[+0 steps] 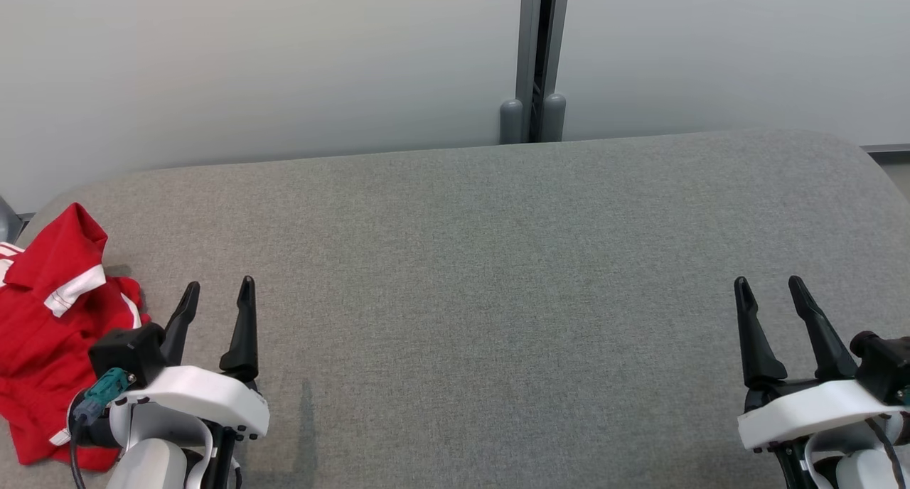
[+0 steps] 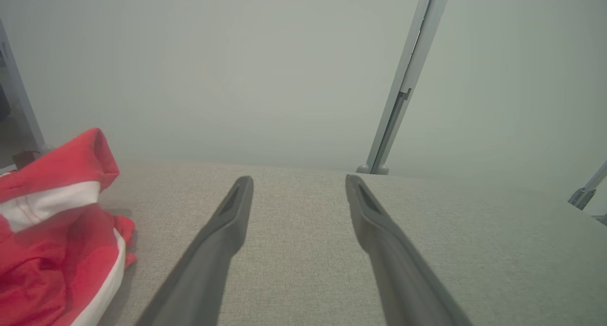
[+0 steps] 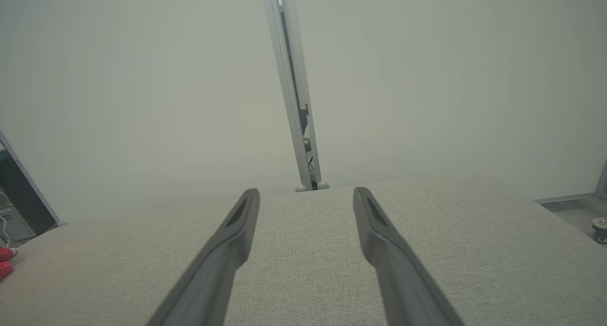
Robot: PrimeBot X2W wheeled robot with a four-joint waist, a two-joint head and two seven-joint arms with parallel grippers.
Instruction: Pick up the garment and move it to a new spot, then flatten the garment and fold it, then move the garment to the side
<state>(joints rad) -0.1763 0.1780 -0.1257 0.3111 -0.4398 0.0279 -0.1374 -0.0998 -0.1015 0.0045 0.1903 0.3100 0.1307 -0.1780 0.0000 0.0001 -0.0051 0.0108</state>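
A red garment with white stripes lies crumpled in a heap at the 8 o'clock edge of the head view, on the left end of a grey cloth-covered counter. One fold stands up in a peak at its far side, and part of the heap runs out of the picture to the left. The left tool is at 7 o'clock, just beside the garment on its right. Its two dark fingers point toward 12 o'clock and stand wide apart with nothing between them. In the left wrist view the garment sits at 9 o'clock, apart from the nearer finger, with a strip of bare grey cloth between them. The right tool is at 4 o'clock, well apart from the garment at the other end of the counter. It is also spread wide and holds nothing, with its fingers pointing toward 12 o'clock. Neither tool touches the counter. In the right wrist view a small bit of red shows at the 9 o'clock edge. Behind the counter a pale wall runs across the far side, split at 12 o'clock by a grey upright post.
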